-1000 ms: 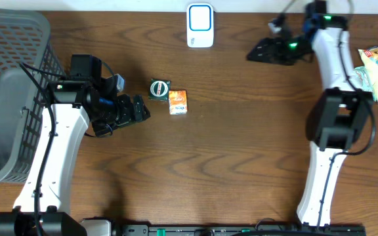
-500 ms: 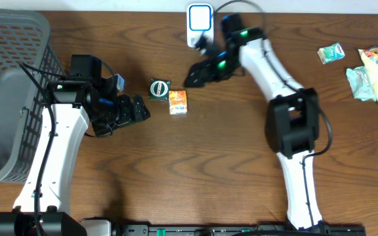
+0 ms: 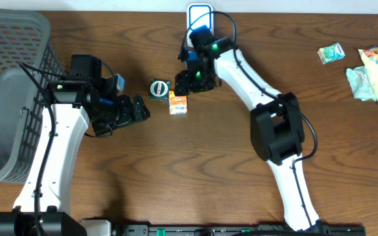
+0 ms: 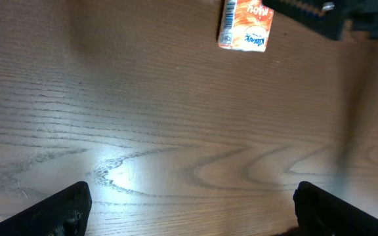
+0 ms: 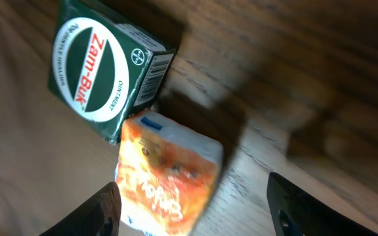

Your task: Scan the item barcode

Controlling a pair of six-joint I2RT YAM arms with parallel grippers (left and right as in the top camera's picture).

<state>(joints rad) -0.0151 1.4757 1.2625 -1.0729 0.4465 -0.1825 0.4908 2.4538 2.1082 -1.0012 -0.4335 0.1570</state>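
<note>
Right pincer (image 3: 190,84) swung over orange box (image 3: 178,103) lying lengthwise front-to-back.

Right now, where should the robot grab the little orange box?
Probably across its two long sides, coming straight down from above. The orange box lies flat, and the green Zam-Buk box crowds only the back part of its left long side, so the long sides look easiest to reach.

The right gripper (image 3: 190,83) is sweeping in from the desk's back right corner. It is now hovering over the orange box (image 3: 178,103).
</note>
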